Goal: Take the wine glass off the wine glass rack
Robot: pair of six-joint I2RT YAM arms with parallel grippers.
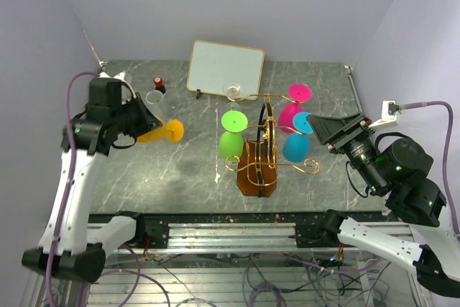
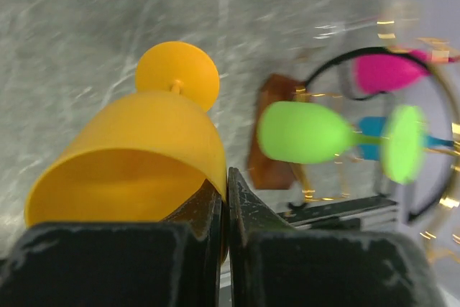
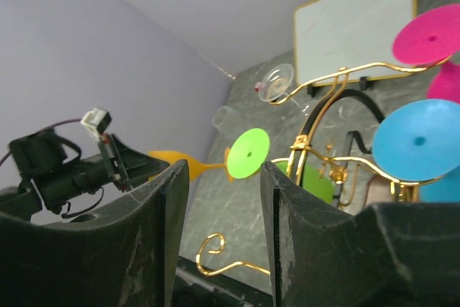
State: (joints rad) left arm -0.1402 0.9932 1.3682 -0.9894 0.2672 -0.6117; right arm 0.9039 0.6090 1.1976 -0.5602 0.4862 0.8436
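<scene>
Orange wine glass (image 2: 136, 141) rim pinched in L end effector (image 2: 227, 186), well apart from rack (image 1: 257, 172); R end effector (image 3: 223, 172) spread.

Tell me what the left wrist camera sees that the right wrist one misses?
Only the left wrist view: the inside of the orange wine glass. Only the right wrist view: the right claw, open and empty. Both: at least a corner of the white framed board, a clear glass, the wine glass rack holding the green glass, pink glass and blue glass, plus that orange one with the left claw shut on its rim.

Open tabletop (image 1: 194, 170) left of rack (image 1: 257, 174), hanging glasses (image 1: 296, 149) crowd right
</scene>
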